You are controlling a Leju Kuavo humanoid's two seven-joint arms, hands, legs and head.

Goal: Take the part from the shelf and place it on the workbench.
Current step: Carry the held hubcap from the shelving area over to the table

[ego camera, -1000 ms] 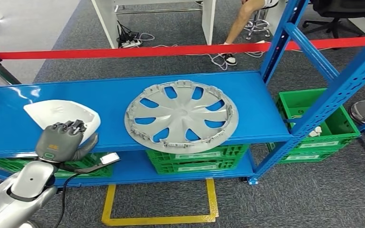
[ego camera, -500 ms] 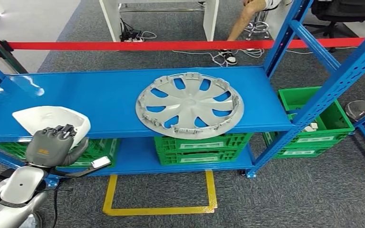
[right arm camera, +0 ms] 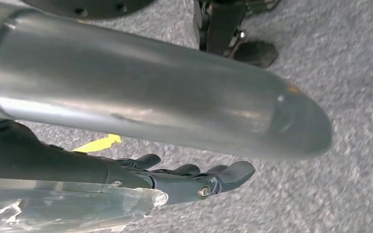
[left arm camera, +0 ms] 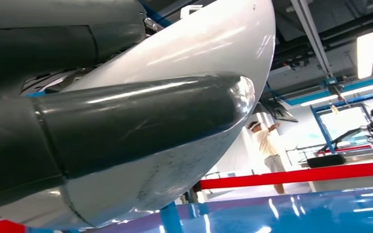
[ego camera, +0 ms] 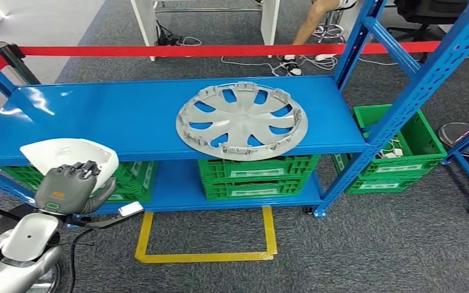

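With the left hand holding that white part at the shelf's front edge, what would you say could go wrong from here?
The left hand grips the white part at one edge only, so the part might tilt or slip as it is carried. The part sits close to the blue shelf edge and could knock it. The grey wheel cover overhangs the shelf front; a bump might dislodge it.

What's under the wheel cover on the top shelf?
The wheel cover lies flat on the blue shelf; blue shows through its openings. On the lower level beneath are green crates, their contents hidden by the shelf.
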